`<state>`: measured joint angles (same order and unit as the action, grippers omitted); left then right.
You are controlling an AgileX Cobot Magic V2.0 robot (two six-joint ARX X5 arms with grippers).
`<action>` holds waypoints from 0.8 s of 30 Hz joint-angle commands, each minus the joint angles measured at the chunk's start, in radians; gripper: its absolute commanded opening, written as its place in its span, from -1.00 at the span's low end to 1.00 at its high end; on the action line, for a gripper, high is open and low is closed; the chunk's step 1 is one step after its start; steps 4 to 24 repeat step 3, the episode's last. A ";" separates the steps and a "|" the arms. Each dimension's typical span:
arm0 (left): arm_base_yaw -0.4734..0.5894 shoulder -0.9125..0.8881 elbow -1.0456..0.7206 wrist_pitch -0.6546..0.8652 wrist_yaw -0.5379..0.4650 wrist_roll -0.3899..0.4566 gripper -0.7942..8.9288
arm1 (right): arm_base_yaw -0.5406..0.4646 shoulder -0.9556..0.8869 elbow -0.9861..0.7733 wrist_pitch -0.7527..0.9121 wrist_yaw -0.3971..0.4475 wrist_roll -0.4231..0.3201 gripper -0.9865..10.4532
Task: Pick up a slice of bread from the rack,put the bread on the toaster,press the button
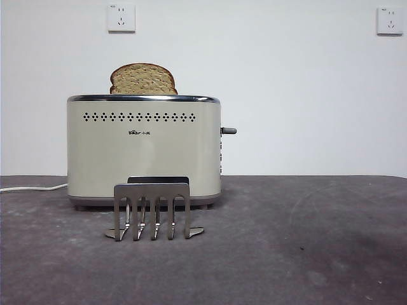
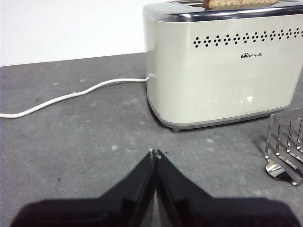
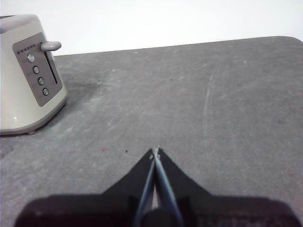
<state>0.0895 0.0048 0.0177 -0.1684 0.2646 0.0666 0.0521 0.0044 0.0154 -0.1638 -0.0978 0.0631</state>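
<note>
While the bread (image 1: 143, 79) sits in the toaster (image 1: 144, 149), both end effectors are closed, empty. Right end effector (image 3: 155, 152) could easily slip off that tiny button (image 3: 51, 46).

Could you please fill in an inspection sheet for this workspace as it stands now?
Surface: dark grey table, scuffed.
Job's things: slice of bread stands in the toaster; rack empty, in front of it; button up.
Clutter: nothing seen.
Grippers: left gripper shut, low over the table; right gripper shut, likewise.
Cables: white cord trails from the toaster.
Surroundings: white wall, two sockets.
</note>
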 commanded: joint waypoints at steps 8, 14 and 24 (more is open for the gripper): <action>0.002 -0.003 -0.014 0.003 -0.002 -0.003 -0.84 | 0.000 -0.003 -0.010 -0.012 0.000 0.014 -0.83; 0.002 -0.003 -0.014 0.003 -0.002 -0.003 -0.84 | 0.000 -0.003 -0.010 -0.012 0.000 0.014 -0.83; 0.002 -0.003 -0.014 0.003 -0.002 -0.003 -0.84 | 0.000 -0.003 -0.010 -0.012 0.000 0.014 -0.83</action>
